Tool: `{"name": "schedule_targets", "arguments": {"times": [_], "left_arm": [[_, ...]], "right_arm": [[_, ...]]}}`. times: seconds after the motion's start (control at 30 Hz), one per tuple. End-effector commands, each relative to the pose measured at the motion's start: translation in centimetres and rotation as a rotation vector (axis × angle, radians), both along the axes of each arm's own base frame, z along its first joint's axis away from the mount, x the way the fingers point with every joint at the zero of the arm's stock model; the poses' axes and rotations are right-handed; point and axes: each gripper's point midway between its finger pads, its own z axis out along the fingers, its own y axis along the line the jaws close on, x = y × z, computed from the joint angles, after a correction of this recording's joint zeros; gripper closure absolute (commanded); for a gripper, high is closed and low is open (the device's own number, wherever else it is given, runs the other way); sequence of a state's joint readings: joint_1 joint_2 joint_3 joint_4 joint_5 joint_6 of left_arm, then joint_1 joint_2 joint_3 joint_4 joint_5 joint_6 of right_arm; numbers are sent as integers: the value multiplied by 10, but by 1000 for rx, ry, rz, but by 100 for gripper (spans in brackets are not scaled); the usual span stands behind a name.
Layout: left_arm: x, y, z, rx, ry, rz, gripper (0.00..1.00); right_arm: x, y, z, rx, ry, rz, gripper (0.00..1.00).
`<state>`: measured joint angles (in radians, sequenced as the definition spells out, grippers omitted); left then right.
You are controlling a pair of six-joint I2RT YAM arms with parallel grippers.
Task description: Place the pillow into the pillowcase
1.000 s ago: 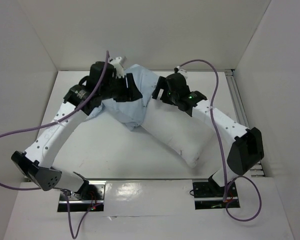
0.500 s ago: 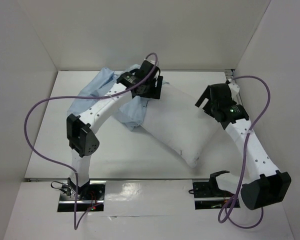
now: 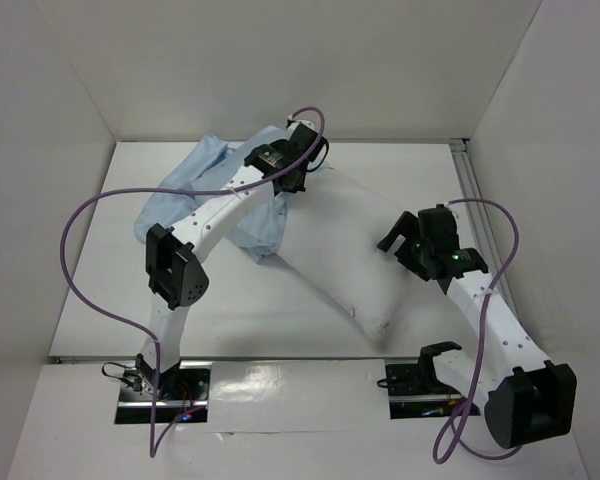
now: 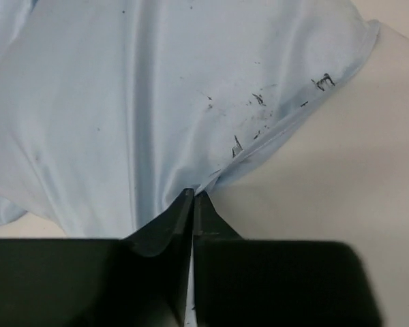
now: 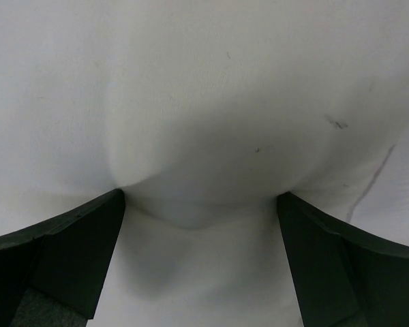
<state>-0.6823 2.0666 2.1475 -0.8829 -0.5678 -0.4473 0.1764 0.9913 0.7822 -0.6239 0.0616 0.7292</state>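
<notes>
The plump white pillow (image 3: 350, 255) lies slantwise on the table, its far left end inside the wrinkled light-blue pillowcase (image 3: 195, 175). My left gripper (image 3: 302, 172) is at the pillow's far end. In the left wrist view it (image 4: 193, 194) is shut on the hem of the pillowcase (image 4: 157, 102), right where the blue cloth meets the pillow (image 4: 341, 177). My right gripper (image 3: 400, 245) is at the pillow's right edge, open. In the right wrist view its fingers (image 5: 88, 245) stand wide apart and a bulge of the pillow (image 5: 204, 102) lies between them.
White walls close the table (image 3: 230, 310) in at the left, back and right. A metal rail (image 3: 475, 195) runs along the right side. Purple cables loop off both arms. Both arm bases sit at the near edge.
My left gripper has closed on the pillowcase hem at the pillow's far end. The right arm has swung down and nearer to the pillow's right edge, jaws still wide.
</notes>
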Motion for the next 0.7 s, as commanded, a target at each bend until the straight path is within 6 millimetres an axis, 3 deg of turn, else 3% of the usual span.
{"name": "schedule_targets", "arguments": {"times": [0.0, 0.03, 0.07, 0.13, 0.23, 0.27, 0.3, 0.33, 0.37, 0.4, 0.47, 0.5, 0.57, 0.6, 0.67], "left_arm": [[8, 1, 21, -18, -36, -44, 94], [6, -4, 20, -38, -21, -67, 100], [5, -10, 26, -65, -28, -97, 100], [-4, -22, 26, -118, 6, -158, 100], [-30, -67, 36, -257, 55, -349, 100], [-37, -82, 49, -314, 43, -410, 100], [-56, -106, 52, -397, 92, -514, 100], [-65, -114, 61, -445, 99, -571, 100], [-76, -129, 76, -509, 102, -633, 100], [-83, -137, 96, -571, 84, -688, 100], [-103, -152, 124, -686, 103, -794, 100], [-111, -152, 155, -728, 54, -834, 100], [-128, -153, 206, -812, -21, -917, 100], [-135, -150, 224, -837, -52, -944, 100], [-150, -141, 263, -908, -117, -993, 100]], "right_arm": [[0, 30, -17, 130, -1, 102, 0], [2, 34, -18, 146, -13, 116, 0], [0, 38, -25, 165, -5, 135, 3], [8, 45, -20, 201, -53, 150, 13], [23, 60, -3, 282, -149, 188, 57], [29, 64, 2, 295, -178, 205, 82], [45, 73, 23, 341, -247, 218, 93], [56, 76, 37, 350, -286, 232, 100], [68, 78, 53, 353, -325, 238, 100], [91, 85, 90, 360, -398, 268, 100], [108, 89, 131, 339, -477, 310, 100], [117, 90, 177, 332, -572, 329, 100], [119, 88, 208, 308, -634, 340, 100], [116, 86, 241, 303, -708, 335, 100], [104, 79, 260, 283, -753, 322, 100]]}}
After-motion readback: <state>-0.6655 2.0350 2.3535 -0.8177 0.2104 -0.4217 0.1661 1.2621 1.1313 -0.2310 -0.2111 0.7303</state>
